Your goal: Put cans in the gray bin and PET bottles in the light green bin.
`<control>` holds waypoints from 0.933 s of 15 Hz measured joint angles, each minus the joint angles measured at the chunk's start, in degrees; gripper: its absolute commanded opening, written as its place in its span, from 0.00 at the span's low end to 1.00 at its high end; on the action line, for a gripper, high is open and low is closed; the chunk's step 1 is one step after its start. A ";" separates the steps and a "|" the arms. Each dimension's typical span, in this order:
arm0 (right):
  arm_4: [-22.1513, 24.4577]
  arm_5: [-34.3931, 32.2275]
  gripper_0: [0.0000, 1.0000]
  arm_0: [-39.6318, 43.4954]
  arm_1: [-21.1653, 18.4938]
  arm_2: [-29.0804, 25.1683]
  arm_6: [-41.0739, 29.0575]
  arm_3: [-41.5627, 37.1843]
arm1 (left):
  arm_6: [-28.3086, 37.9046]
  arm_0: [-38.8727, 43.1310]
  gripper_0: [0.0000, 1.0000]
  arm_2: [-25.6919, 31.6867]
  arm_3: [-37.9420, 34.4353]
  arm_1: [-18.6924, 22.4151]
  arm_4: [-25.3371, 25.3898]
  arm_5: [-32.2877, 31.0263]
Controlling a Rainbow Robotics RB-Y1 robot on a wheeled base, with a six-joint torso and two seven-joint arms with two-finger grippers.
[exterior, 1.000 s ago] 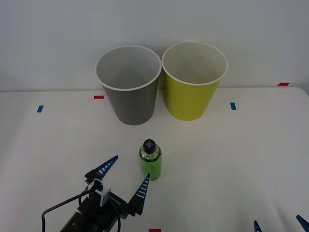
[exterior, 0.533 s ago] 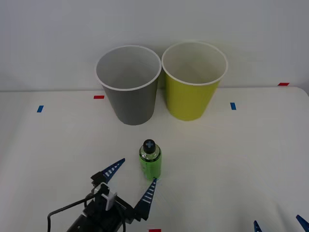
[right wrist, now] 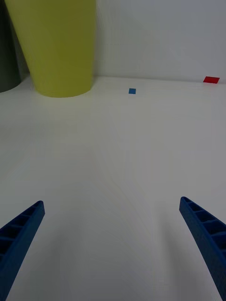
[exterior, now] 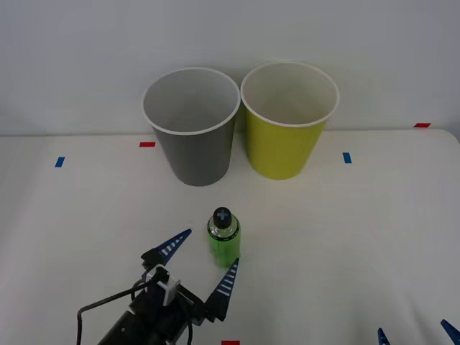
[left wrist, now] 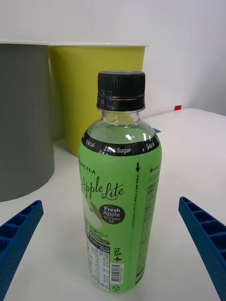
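A small PET bottle (exterior: pixel 223 239) with a bright green label and a black cap stands upright on the white table, in front of the two bins. My left gripper (exterior: pixel 203 261) is open just short of it, one blue finger on each side of its base; the left wrist view has the bottle (left wrist: pixel 120 197) centred between the fingers. Behind stand the gray bin (exterior: pixel 192 126) and, to its right, the light green bin (exterior: pixel 289 119), both upright with white insides. My right gripper (right wrist: pixel 113 244) is open low at the table's front right, near nothing.
Small red and blue tape marks (exterior: pixel 146 144) dot the white table (exterior: pixel 345 237). A plain wall rises behind the bins. Bare tabletop lies to the right of the bottle and in front of the light green bin (right wrist: pixel 56 44).
My left gripper has moved forward and to the right, bringing its open fingers up beside the bottle. The bottle, both bins and the right gripper have stayed put.
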 measured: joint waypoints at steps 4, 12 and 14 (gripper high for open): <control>0.00 0.00 1.00 0.00 0.00 0.00 0.00 0.00 | -0.15 -1.72 1.00 0.00 -0.02 -1.84 -0.33 2.75; 0.00 0.00 1.00 0.00 0.00 0.00 0.00 0.00 | -0.42 -4.53 1.00 0.01 0.04 -4.48 -0.74 8.20; 0.00 0.00 1.00 0.00 0.00 0.00 0.00 0.00 | -0.41 -5.36 1.00 0.13 0.03 -4.71 -0.77 9.28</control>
